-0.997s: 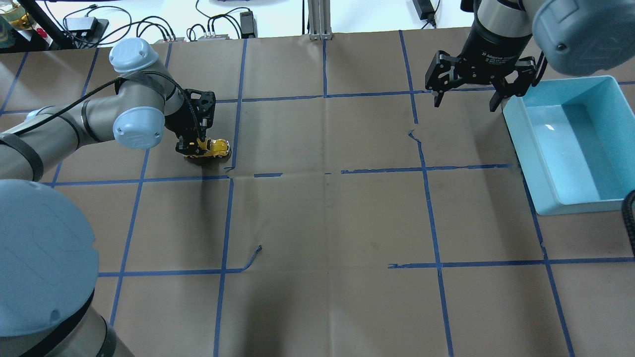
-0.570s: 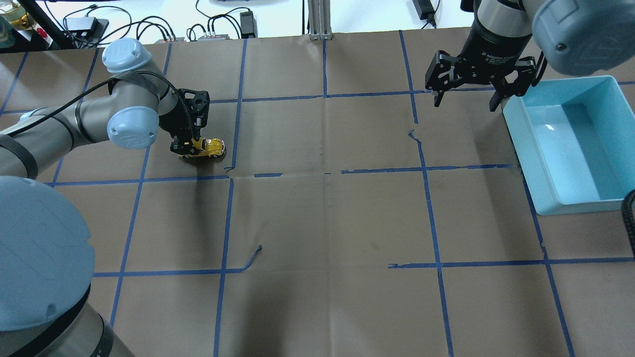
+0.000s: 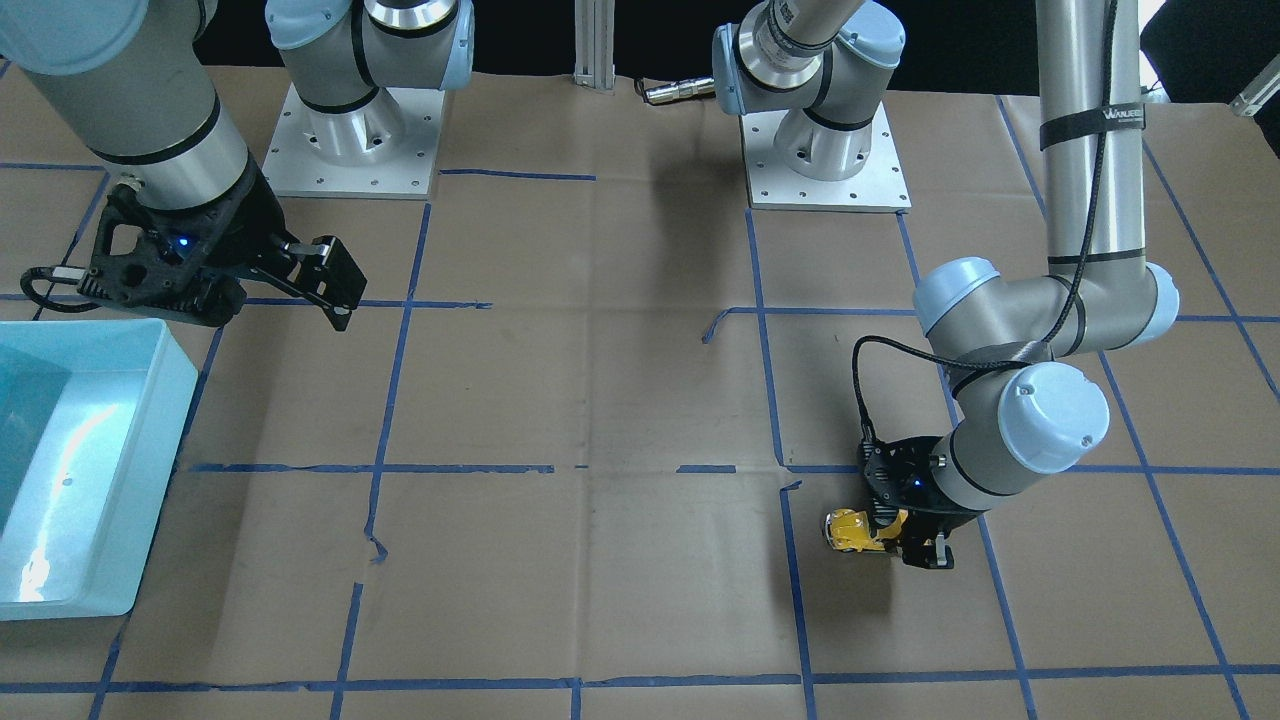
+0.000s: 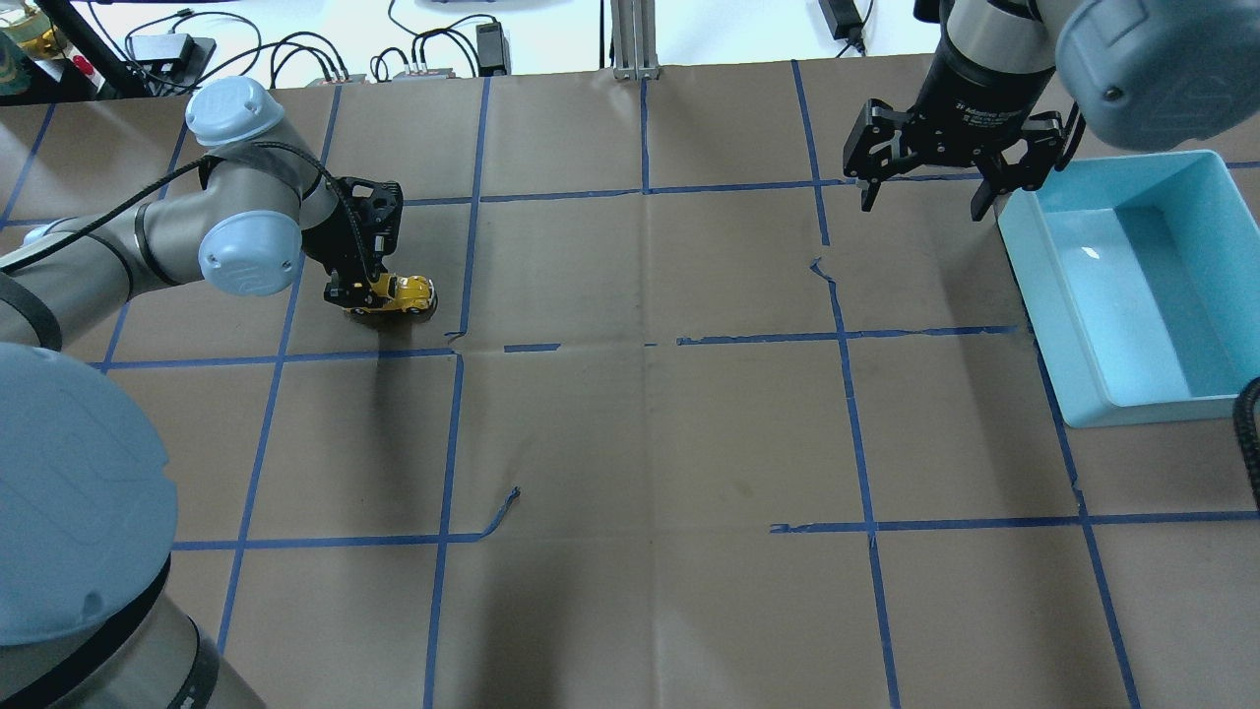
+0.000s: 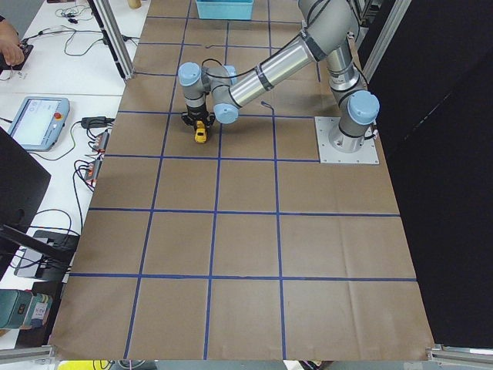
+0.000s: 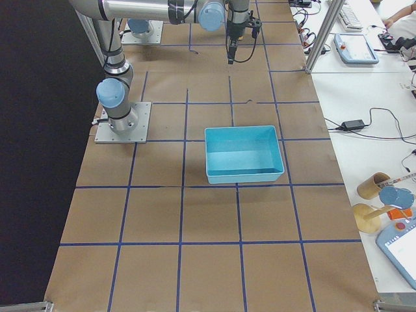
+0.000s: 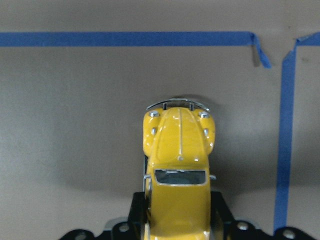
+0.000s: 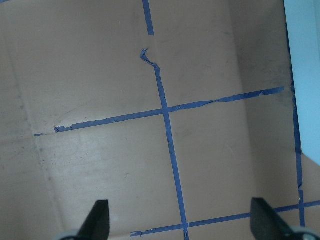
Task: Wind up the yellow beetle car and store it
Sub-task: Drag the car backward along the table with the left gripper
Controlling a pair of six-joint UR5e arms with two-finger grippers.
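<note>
A counter covered in brown paper and marked into squares with blue tape carries the scene. The small glossy yellow toy beetle car is at the far left part of the counter in the overhead view, inside one taped square, close to that square's near right corner. It is down at the paper's surface with its shadow just beneath it.

The left hand points down from a bent wrist and is closed on the rear half of the car, one black finger on each side of the body. In the left wrist view the car fills the lower middle. Its rounded bonnet, silver front bumper and dark windscreen point away from the camera, towards a blue tape line ahead. The front-facing view shows the same grip, with the car's nose sticking out sideways from the fingers.

The right hand hangs above the counter at the far right with its fingers spread wide and nothing between them. Its wrist view shows only paper and tape between the two fingertips.

A rectangular light blue plastic bin sits on the counter just beside the right hand, well apart from the car.
</note>
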